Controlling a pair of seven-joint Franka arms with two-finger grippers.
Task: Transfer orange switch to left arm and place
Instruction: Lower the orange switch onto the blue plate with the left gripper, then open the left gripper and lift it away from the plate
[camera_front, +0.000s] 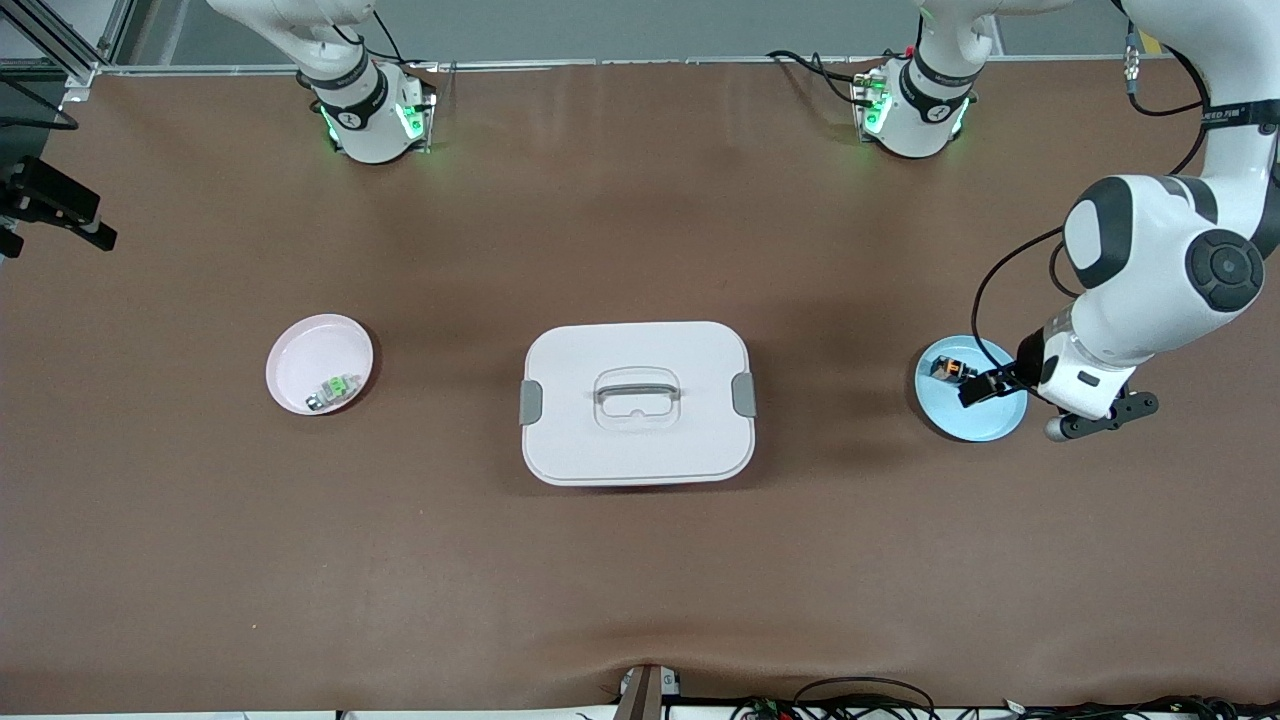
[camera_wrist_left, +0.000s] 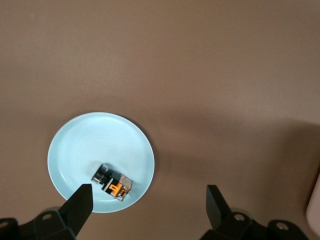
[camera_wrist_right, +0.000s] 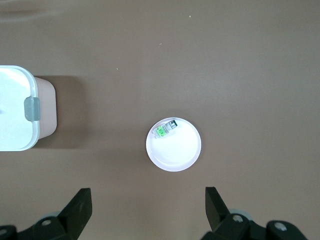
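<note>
The orange switch (camera_front: 948, 370) lies on the blue plate (camera_front: 975, 418) at the left arm's end of the table. In the left wrist view the switch (camera_wrist_left: 113, 182) lies on its side on the plate (camera_wrist_left: 85, 145). My left gripper (camera_front: 990, 385) hangs open and empty above the plate's edge; in its own view (camera_wrist_left: 148, 210) one finger is over the plate's rim beside the switch. The white box (camera_front: 637, 400) stands closed at mid table. My right gripper (camera_wrist_right: 147, 210) is open and empty, high over the table, and at the left edge of the front view.
A pink plate (camera_front: 305, 350) with a small green-and-silver component (camera_front: 335, 388) sits toward the right arm's end; it also shows in the right wrist view (camera_wrist_right: 175, 150), with the box's end (camera_wrist_right: 15, 107) beside it. The brown mat covers the table.
</note>
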